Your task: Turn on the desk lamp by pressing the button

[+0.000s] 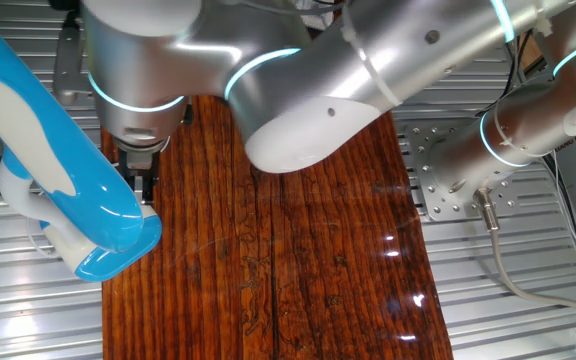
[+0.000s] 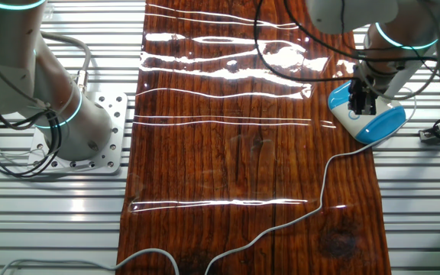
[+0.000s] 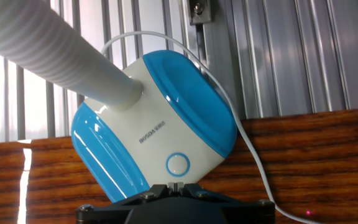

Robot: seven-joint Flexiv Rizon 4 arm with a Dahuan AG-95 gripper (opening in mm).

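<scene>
The desk lamp (image 3: 154, 118) has a rounded white and sky-blue base with a round blue-ringed button (image 3: 178, 165) facing the hand camera. A ribbed white neck (image 3: 48, 50) rises to the upper left. My gripper (image 3: 176, 184) sits just below the button, with its fingertips pressed together and shut on nothing. In one fixed view the lamp's long blue and white body (image 1: 58, 140) slants across the left, with my gripper (image 1: 148, 188) beside it. In the other fixed view my gripper (image 2: 360, 105) is over the lamp base (image 2: 376, 126). The thin white cord (image 2: 323, 191) trails over the board.
The lamp stands at the edge of a glossy dark wooden board (image 2: 228, 153) laid on a ribbed metal table (image 2: 426, 206). The arm's base (image 2: 75, 130) sits on a bolted plate on the far side. A grey cable (image 1: 508, 270) hangs near the arm.
</scene>
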